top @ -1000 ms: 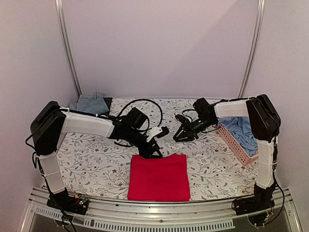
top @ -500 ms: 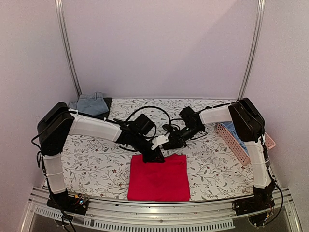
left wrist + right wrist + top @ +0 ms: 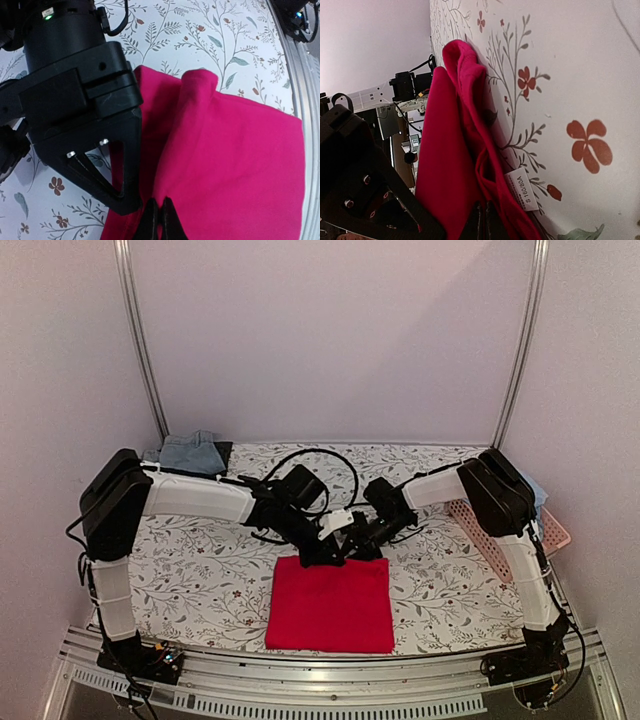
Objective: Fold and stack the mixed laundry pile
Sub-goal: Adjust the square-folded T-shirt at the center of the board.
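You are partway through, by the look of it. The red garment (image 3: 328, 605) lies at the lower centre of the top view as a flat, near-square packet on the tablecloth (image 3: 200, 560). Its sides are straight and it reads as already folded at least once.

Both grippers sit at its far edge, close together. The left gripper (image 3: 320, 555) is near the middle of that edge and the right gripper (image 3: 354, 548) is just beside it. In the left wrist view, the left gripper (image 3: 159, 220) has its fingers drawn almost together, with a pinch of red cloth between them at the bottom of the frame. A ridge of cloth stands up ahead of it. In the right wrist view, the right gripper (image 3: 482, 220) is likewise nearly closed on the red layers, next to a white size tag (image 3: 521, 190). So you have the far edge held in both, which I would read as a fold or a tidy-up in hand, not a finished piece.

What is left looks like the larger share. The blue shirt (image 3: 535, 488) shows only as a sliver at the right of the top view. It is behind the right arm and seems to sit in the basket (image 3: 485, 535), unfolded as far as you can tell. At the upper left lies a grey-blue cloth (image 3: 190, 452). Whether it counts as a stack is not clear. Nothing is stacked on the red garment yet.
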Motion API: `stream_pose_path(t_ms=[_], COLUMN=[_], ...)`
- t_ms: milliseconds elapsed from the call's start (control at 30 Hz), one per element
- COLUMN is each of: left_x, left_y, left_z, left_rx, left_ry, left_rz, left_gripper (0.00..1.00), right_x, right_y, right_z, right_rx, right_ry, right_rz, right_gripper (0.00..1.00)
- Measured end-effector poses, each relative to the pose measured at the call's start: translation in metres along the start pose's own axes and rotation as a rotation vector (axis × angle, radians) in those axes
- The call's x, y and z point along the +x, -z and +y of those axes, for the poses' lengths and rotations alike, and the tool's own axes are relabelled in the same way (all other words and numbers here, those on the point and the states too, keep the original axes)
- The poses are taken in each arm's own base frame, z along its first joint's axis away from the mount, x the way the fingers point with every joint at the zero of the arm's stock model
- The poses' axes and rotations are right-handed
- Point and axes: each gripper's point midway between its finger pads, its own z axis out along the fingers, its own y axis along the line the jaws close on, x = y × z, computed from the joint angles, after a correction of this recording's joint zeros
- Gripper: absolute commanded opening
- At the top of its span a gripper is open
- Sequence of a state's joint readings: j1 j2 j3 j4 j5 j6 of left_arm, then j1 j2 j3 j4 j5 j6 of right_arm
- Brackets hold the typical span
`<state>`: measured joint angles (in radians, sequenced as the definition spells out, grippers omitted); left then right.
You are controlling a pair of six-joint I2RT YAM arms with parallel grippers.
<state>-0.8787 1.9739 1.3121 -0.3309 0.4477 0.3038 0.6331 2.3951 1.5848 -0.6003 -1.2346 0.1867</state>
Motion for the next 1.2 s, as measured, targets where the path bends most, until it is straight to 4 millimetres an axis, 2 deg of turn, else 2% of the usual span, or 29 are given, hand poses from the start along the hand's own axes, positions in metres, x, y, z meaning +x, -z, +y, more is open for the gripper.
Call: stream_pose_path(t_ms=[300,333,367,433,533,667,767,867,933,1000,1100,1200], left_x=[0.001,0.001,0.001,0.002,-0.003,-0.004,0.003,0.011,0.023,0.038,0.059,0.077], left_y=[-0.003,-0.004,-0.005,-0.007,-0.004,0.008,0.037,0.072,0.091,0.101,0.095,0.087], left_z=[0.023,0.024,0.025,0.026,0.028,0.031,0.045,0.065,0.072,0.072,0.059,0.049], left_rx=[-0.044,-0.045,-0.047,-0.049,-0.057,-0.077,-0.098,-0.125,-0.134,-0.129,-0.084,-0.042], left_ry=[0.021,0.022,0.022,0.029,0.03,0.079,0.21,0.366,0.47,0.561,0.67,0.763], left_rz=[0.009,0.01,0.009,0.01,-0.009,-0.043,-0.082,-0.16,-0.2,-0.219,-0.196,-0.162], left_gripper=[0.0,0.02,0.06,0.19,0.32,0.41,0.46,0.46,0.45,0.43,0.37,0.35], right_x=[0.001,0.001,0.001,0.001,-0.007,-0.028,-0.045,-0.052,-0.046,-0.031,-0.006,0.019], right_y=[0.0,0.0,0.0,0.0,0.007,0.037,0.082,0.13,0.16,0.168,0.155,0.129], right_z=[0.0,0.0,0.0,-0.001,-0.005,-0.006,-0.001,0.022,0.043,0.061,0.069,0.053], right_rx=[0.001,0.001,0.001,0.006,0.049,0.12,0.184,0.228,0.259,0.288,0.321,0.367], right_ry=[0.011,0.011,0.013,0.011,0.013,0.022,0.032,0.08,0.124,0.166,0.196,0.173], right_rz=[0.003,0.003,0.003,0.003,-0.021,-0.105,-0.216,-0.326,-0.392,-0.409,-0.371,-0.289], right_gripper=[0.04,0.07,0.14,0.29,0.38,0.44,0.48,0.49,0.49,0.49,0.49,0.5])
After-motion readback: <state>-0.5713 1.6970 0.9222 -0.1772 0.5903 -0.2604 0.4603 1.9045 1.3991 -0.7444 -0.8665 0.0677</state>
